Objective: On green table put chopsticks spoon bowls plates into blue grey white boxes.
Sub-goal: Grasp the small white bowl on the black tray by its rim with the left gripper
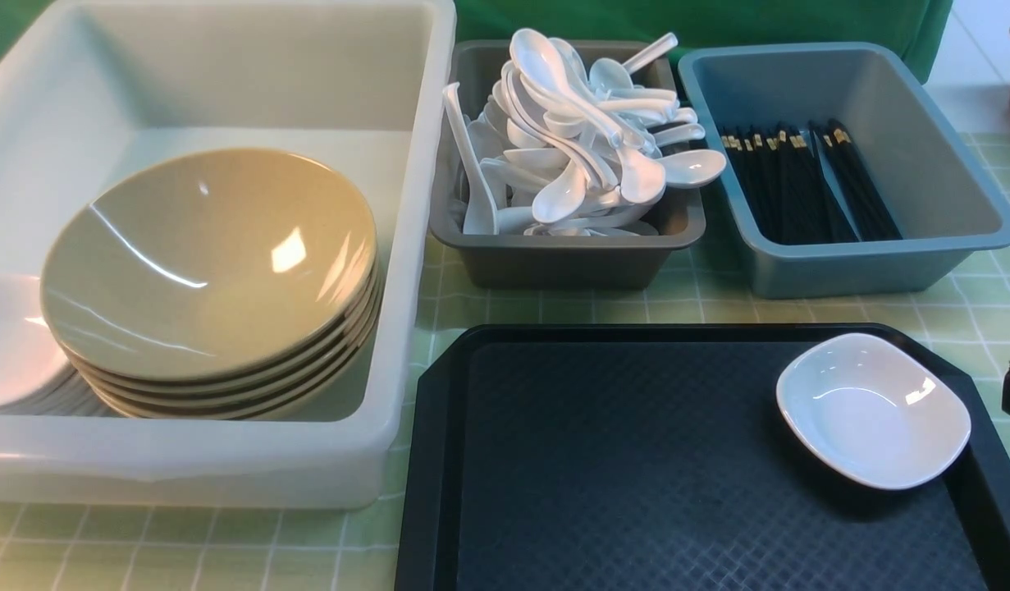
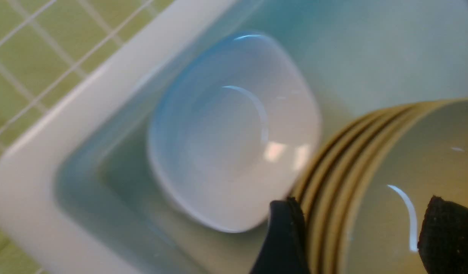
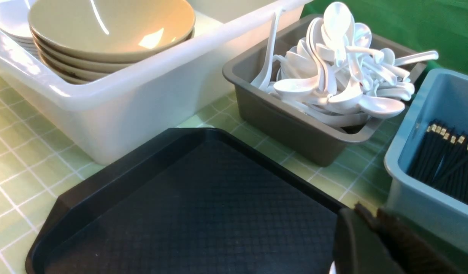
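A pale green checked surface (image 1: 677,308) carries three boxes and a black tray (image 1: 636,460). A large white box (image 1: 414,246) fills the left side of the surface, from near its front edge to the back. Inside it, a stack of wide olive-tan bowls (image 1: 209,263) sits toward the front, and a pile of small white plates (image 1: 12,353) lies just beside the stack, in the box's front left corner. At the middle of the back edge stands a grey box (image 1: 554,267), heaped with white spoons (image 1: 587,139) that rise above its rim. Toward the back right corner stands a blue box (image 1: 866,267) holding black chopsticks (image 1: 808,189) with gold bands, laid side by side along its floor. The tray lies at the front edge, right of the middle, and a single white plate (image 1: 874,410) rests upright on its right part, alone. In the blurred left wrist view, the left gripper (image 2: 363,201) hangs over the edge of the bowl stack, its fingers (image 2: 285,232) wide apart and holding nothing: one is outside the stack beside the plates, the other above the top bowl. In the right wrist view, the right gripper (image 3: 370,219) hovers above the tray's far right corner near the blue box, its fingers together with only a thin seam between them, and nothing can be seen in its grasp.
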Robot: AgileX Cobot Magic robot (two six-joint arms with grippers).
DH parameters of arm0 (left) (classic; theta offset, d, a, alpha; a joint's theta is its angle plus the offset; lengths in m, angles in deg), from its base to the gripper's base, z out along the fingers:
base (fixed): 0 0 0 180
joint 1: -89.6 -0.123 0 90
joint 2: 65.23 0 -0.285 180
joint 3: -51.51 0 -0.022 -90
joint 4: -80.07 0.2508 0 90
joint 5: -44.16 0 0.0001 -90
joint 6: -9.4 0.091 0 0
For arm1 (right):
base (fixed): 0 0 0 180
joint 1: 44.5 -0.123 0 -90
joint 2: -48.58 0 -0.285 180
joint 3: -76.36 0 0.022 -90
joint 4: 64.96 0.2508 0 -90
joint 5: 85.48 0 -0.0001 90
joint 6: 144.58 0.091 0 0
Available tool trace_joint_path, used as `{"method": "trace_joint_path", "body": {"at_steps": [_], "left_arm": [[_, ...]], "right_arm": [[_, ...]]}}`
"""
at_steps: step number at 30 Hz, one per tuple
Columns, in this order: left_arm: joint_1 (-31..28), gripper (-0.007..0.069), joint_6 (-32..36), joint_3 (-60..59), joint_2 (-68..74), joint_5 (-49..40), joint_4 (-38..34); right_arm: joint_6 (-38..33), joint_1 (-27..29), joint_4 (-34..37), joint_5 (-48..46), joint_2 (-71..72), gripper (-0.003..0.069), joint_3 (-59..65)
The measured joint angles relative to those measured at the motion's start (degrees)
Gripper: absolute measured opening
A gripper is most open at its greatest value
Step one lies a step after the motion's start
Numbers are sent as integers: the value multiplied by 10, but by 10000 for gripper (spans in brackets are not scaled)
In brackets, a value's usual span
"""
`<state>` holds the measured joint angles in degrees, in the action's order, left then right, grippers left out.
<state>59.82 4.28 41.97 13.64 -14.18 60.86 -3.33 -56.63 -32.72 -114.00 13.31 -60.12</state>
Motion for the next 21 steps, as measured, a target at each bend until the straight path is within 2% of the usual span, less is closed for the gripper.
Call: {"method": "trace_joint_path", "body": {"at_steps": [1,6,9,10,15,17,18,21], "left_arm": [[4,417,8,0,-3,1,-9],[101,417,162,1,-29,-9,-164],[146,417,225,1,-22,-19,-210],[153,417,229,1,-22,-20,-213],[266,417,263,1,-1,-35,-248],[330,417,265,1,17,-35,-248],[390,417,266,2,45,-30,-245],[485,417,261,15,105,-16,-238]], "right_arm": [[0,0,0,0,0,74,0],[0,0,0,-1,0,78,0],[-3,0,1,5,0,78,0],[-5,0,1,9,0,78,0],[-20,0,2,98,0,85,0],[-19,0,3,128,0,88,0],[-5,0,4,135,0,90,0],[37,0,5,116,0,92,0]]}}
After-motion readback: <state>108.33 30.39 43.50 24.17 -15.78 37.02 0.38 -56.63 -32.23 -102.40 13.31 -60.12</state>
